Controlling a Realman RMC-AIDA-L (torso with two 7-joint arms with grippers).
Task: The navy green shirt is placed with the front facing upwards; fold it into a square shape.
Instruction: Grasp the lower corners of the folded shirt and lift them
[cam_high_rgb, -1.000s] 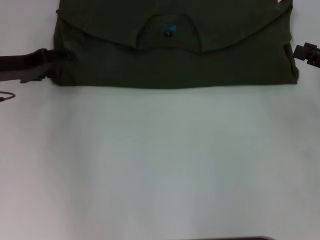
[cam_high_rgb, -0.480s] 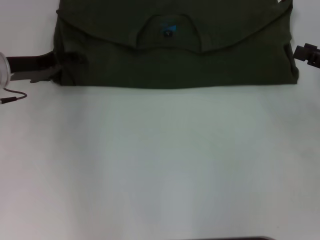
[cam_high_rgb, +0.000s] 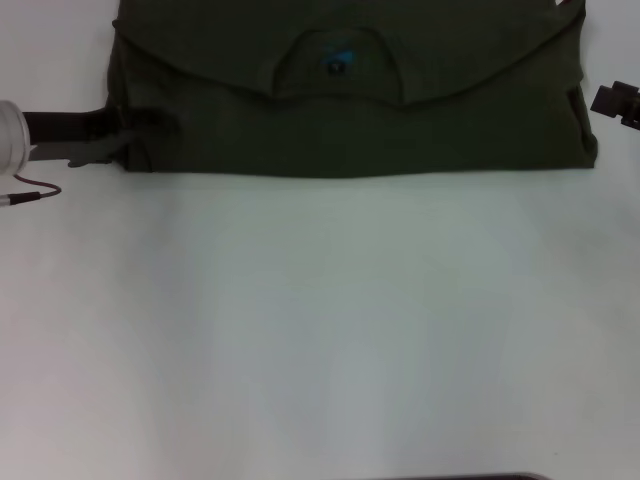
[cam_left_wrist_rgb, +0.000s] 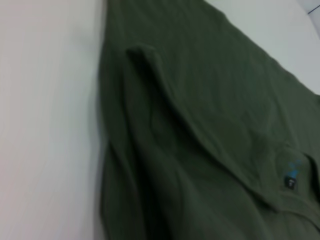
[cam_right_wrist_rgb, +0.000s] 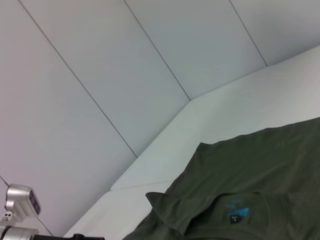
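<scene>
Shirt (cam_high_rgb: 350, 110) top cropped, left tool (cam_high_rgb: 125, 135) tips buried

You see the navy green shirt (cam_high_rgb: 350, 100) lying folded into a wide band at the far side of the white table (cam_high_rgb: 320, 330). Your left gripper (cam_high_rgb: 128, 135) touches its left edge, and your right gripper (cam_high_rgb: 612, 103) sits just beside its right edge.

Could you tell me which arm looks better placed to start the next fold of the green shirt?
Probably the left. The left gripper is already at the left edge of the navy green shirt, reaching over its near corner. The right gripper sits off the shirt's right edge, apparently clear of the cloth.
</scene>
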